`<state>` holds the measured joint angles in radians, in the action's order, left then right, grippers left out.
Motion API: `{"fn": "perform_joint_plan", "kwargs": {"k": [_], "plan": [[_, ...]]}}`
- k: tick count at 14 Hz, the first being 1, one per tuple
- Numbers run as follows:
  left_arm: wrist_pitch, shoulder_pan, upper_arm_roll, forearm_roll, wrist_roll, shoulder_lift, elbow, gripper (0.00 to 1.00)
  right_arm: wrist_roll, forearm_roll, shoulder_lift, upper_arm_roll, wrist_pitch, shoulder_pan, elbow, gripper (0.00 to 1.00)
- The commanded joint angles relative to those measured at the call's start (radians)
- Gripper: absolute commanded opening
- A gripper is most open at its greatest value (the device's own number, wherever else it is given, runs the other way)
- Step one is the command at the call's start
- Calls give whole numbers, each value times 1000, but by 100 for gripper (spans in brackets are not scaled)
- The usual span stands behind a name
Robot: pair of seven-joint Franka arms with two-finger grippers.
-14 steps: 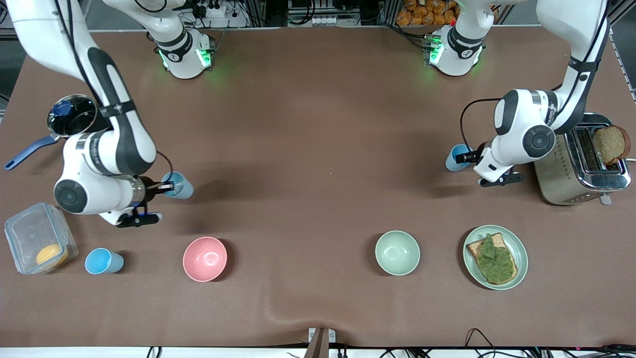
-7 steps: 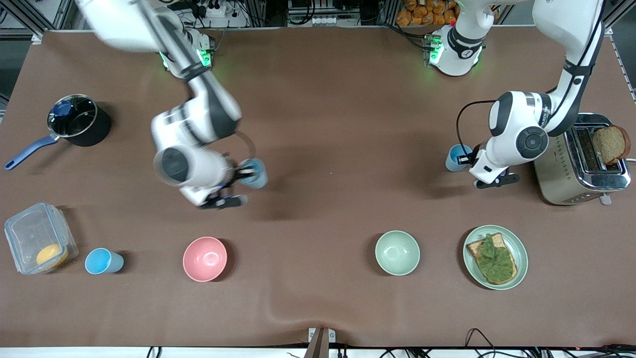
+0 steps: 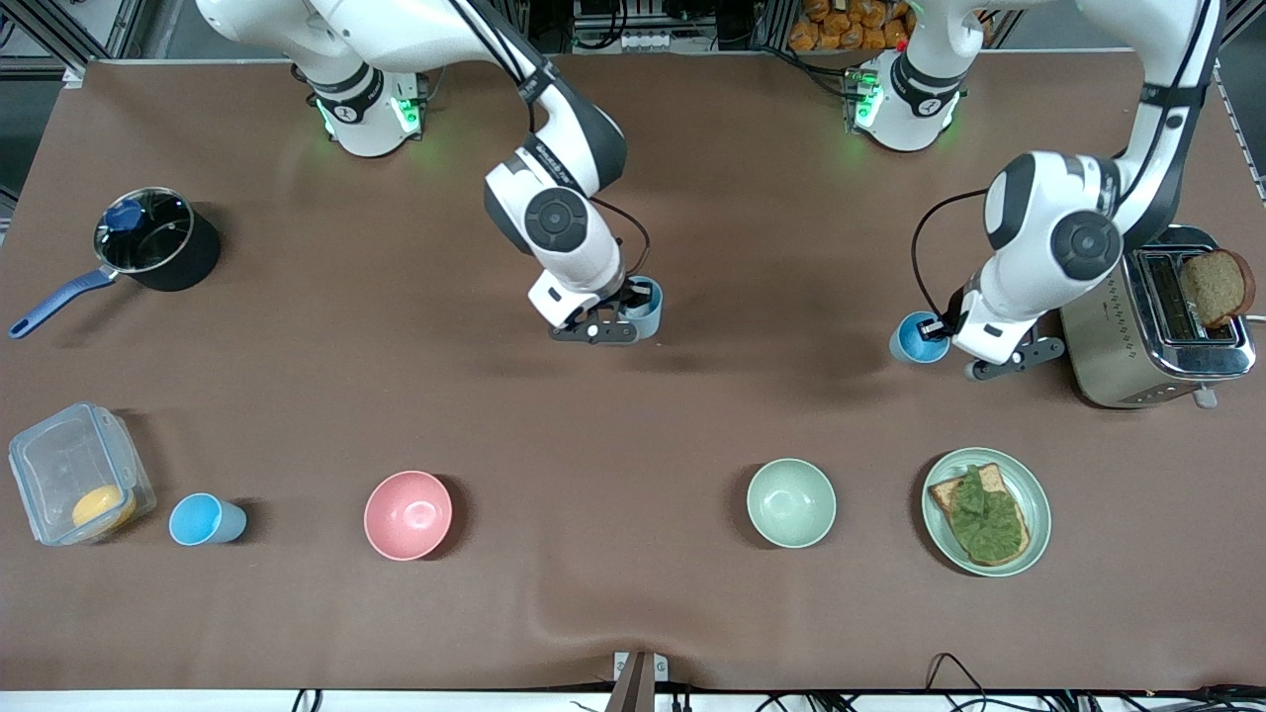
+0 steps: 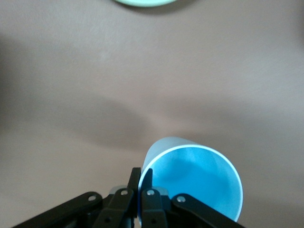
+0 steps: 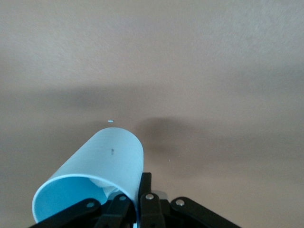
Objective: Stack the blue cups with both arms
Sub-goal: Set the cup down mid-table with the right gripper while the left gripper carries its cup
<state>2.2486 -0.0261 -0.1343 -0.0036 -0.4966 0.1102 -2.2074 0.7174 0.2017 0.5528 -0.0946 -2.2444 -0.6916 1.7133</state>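
Pale blue plastic, brighter blue inside: first blue cup, clenched at the rim by the right jaws, one finger inside the wall and one outside. Held tilted over the bare middle of the brown counter, under the wrist of the right arm, with a shadow on the cloth below.

Sky-blue plastic for the second blue cup, mouth toward the left wrist camera, gripped the same way by the left jaws, closed tight on the wall at the rim. Carried by the left arm over the counter just beside the steel toaster, toward the left arm's end. Brown bread slice sticking out of the toaster's slot.

Well apart, the two held cups, with open counter between them.

Along the near edge, from the right arm's end: clear plastic box with something orange inside, a third blue cup standing alone just beside it, a pink bowl, a pale green bowl, then a green plate bearing toast with a green leaf on it.

Farther from the front camera than the box, a dark pot with a blue handle.
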Motion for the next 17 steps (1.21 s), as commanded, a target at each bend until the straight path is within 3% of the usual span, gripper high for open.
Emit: {"fn": "perform_joint_plan", "kwargs": {"k": [1, 5, 6, 7, 8, 13, 17], "plan": [[-81, 3, -30, -47, -78, -20, 83, 0, 2, 12, 27, 13, 6, -9, -12, 0], [-104, 3, -54, -69, -126, -24, 114, 0, 2, 8, 61, 13, -1, -2, -14, 0], [-104, 3, -56, -72, -134, -24, 118, 0, 4, 12, 61, 13, 2, 3, -17, 32], [-104, 2, -59, -72, -146, -24, 118, 0, 4, 12, 62, 13, 5, 0, -20, 89], [-104, 3, -74, -72, -163, -24, 120, 0, 2, 12, 64, 15, 3, 3, -21, 100], [-103, -3, -136, -72, -269, -6, 150, 0, -6, 12, 50, 15, 49, 4, -72, 100], [-103, -24, -235, -69, -433, 32, 202, 0, -24, 5, 16, 19, 345, 88, -242, 100]]}}
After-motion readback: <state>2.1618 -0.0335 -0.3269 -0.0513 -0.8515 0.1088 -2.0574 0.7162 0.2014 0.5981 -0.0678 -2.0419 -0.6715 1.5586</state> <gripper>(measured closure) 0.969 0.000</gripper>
